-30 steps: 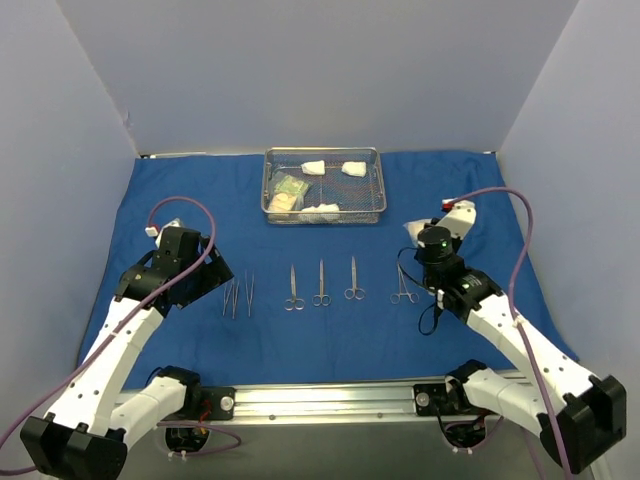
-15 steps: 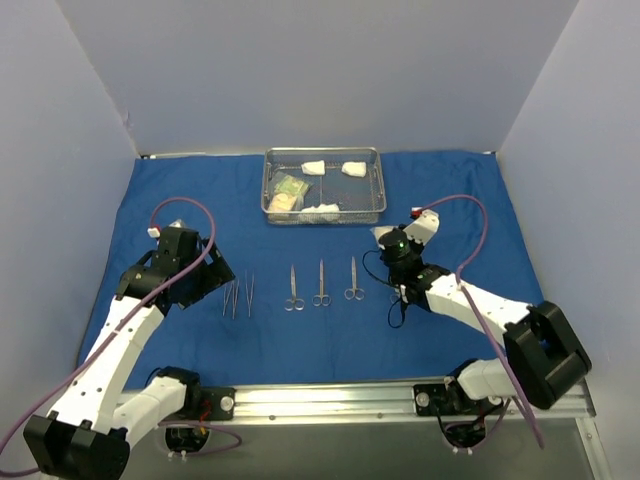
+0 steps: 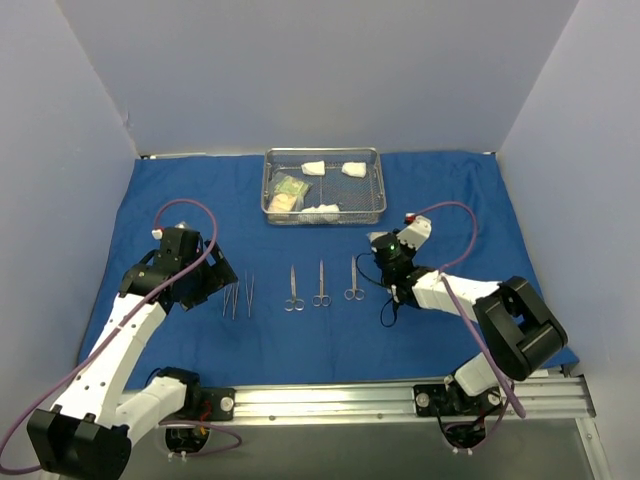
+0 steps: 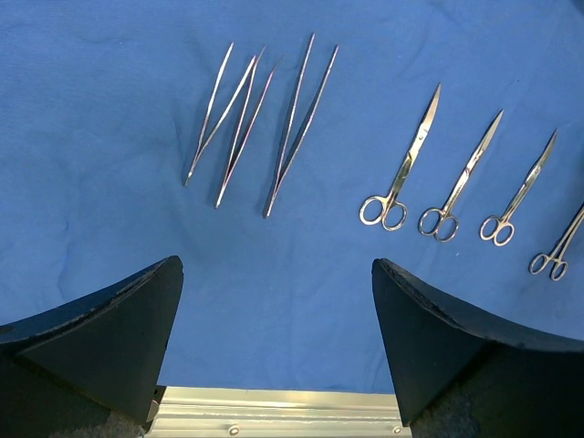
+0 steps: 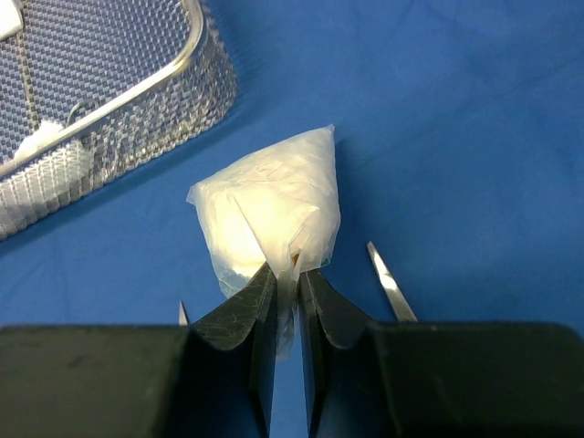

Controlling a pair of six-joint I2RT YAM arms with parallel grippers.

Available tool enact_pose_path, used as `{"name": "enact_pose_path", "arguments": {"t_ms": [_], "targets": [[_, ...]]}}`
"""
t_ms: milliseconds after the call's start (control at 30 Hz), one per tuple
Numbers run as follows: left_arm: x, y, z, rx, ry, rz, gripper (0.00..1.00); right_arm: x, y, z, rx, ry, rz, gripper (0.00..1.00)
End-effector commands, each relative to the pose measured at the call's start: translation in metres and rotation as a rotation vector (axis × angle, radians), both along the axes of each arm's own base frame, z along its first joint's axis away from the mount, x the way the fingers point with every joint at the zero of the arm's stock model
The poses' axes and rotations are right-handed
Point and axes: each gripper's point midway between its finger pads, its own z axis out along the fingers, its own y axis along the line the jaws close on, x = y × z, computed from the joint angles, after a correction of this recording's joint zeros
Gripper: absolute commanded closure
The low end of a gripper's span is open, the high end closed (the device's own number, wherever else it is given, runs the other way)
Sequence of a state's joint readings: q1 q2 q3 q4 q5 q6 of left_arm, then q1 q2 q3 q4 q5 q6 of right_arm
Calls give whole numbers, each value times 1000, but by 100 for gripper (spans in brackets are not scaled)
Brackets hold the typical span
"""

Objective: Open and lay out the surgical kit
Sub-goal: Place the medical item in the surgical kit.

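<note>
Nearest the arms, the left gripper (image 4: 276, 269) hangs over the blue cloth (image 3: 190, 195); its two fingers are spread wide and there is nothing between them. The tweezers (image 4: 260, 119) lie just past it at 12 o'clock; the scissors (image 4: 401, 160) lie in a neat row toward 2 o'clock.

A bit further out, seen from above, the right gripper (image 5: 287, 274) is at the 3 o'clock end of that row. Its fingers are squeezed almost together on one corner of a small clear packet (image 5: 274, 205) with something white inside; the packet sticks out from the fingertips toward 12 o'clock; I cannot tell if it touches the cloth.

I think the job right now is to lay this packet down beside the tools. Two shiny steel tips (image 5: 391, 283) peek out close to the fingers, at 4 and 8 o'clock; so the packet should go on bare cloth, not on top of a tool. A small slide toward 3 o'clock looks safest. Come down slowly; let the packet rest flat; then open the fingers and lift straight up, so the bag does not stick and get dragged.

Furthest away, at 10 o'clock from the packet, sits the wire tray (image 5: 137, 91); it is near the packet but not touching it; more white pads (image 3: 353, 169) wait inside.
</note>
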State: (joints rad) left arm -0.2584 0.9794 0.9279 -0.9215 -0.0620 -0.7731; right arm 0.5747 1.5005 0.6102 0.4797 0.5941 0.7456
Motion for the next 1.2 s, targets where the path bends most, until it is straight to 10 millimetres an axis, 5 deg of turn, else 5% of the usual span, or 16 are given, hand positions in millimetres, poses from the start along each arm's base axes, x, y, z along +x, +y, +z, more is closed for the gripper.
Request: {"name": "enact_pose_path", "arguments": {"t_ms": [0, 800, 1167], "targets": [[9, -2, 6, -15, -43, -10, 6, 26, -5, 26, 26, -92, -41, 89], [13, 3, 5, -5, -42, 1, 6, 39, -54, 11, -37, -68, -79, 88], [18, 3, 2, -4, -37, -5, 6, 43, -45, -7, -36, -37, -11, 86]]}}
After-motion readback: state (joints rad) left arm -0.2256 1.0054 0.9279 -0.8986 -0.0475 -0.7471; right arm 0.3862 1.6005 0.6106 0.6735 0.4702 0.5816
